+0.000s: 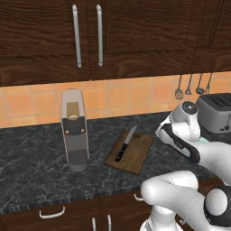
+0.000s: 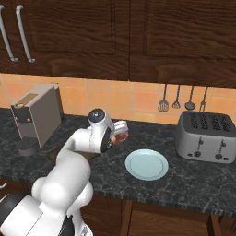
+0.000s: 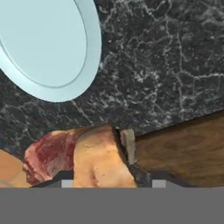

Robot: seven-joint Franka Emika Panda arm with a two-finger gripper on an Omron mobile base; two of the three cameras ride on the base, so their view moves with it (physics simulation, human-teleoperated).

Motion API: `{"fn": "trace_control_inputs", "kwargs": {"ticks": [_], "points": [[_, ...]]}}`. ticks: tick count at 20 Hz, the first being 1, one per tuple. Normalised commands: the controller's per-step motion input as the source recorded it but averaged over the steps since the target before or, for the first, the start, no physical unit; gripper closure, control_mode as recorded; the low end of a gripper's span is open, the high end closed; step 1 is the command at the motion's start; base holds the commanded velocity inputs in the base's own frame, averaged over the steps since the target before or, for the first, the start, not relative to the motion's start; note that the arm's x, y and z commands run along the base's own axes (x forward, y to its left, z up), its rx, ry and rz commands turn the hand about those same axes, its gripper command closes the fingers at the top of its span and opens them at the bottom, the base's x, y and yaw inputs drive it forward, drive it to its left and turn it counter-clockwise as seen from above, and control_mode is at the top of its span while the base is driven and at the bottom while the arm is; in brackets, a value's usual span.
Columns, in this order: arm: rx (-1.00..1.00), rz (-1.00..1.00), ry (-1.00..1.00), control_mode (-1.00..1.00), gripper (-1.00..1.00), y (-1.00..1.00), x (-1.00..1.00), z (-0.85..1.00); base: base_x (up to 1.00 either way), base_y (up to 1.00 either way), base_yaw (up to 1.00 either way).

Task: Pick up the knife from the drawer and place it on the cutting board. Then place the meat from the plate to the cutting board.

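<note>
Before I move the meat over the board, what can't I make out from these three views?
- Fingertips on the meat: the hand view's bottom edge cuts them off.
- Gripper: in the right base view the meat covers its tips.
- Cutting board: in the right base view the arm hides nearly all of it.
- Plate: in the left base view the arm covers most of it.
- Drawer: inside not visible.

White arm bent at elbow, reaching forward over the counter, wrist turned down and sideways. Gripper (image 2: 120, 134) clamped on the meat (image 3: 83, 159), chunk held between the two dark fingertips (image 3: 144, 177), lifted off the surface. In the left base view the hand is tucked behind the forearm link, jaws hidden there.
</note>
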Motion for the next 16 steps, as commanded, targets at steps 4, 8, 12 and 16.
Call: {"fn": "trace_control_inputs", "kwargs": {"ticks": [4, 8, 12, 16], "points": [[-0.02, 0.23, 0.25, -1.0, 1.0, 1.0, 0.01, 0.51, 0.0, 0.0, 0.0], [0.0, 0.15, 0.02, -1.0, 1.0, 0.54, -0.04, -0.08, 0.0, 0.0, 0.0], [0.0, 0.09, 0.04, -1.0, 1.0, 0.76, 0.0, -0.19, 0.0, 0.0, 0.0], [-0.06, 0.13, 0.0, -1.0, 1.0, 0.3, -0.11, -0.38, 0.0, 0.0, 0.0]]}}
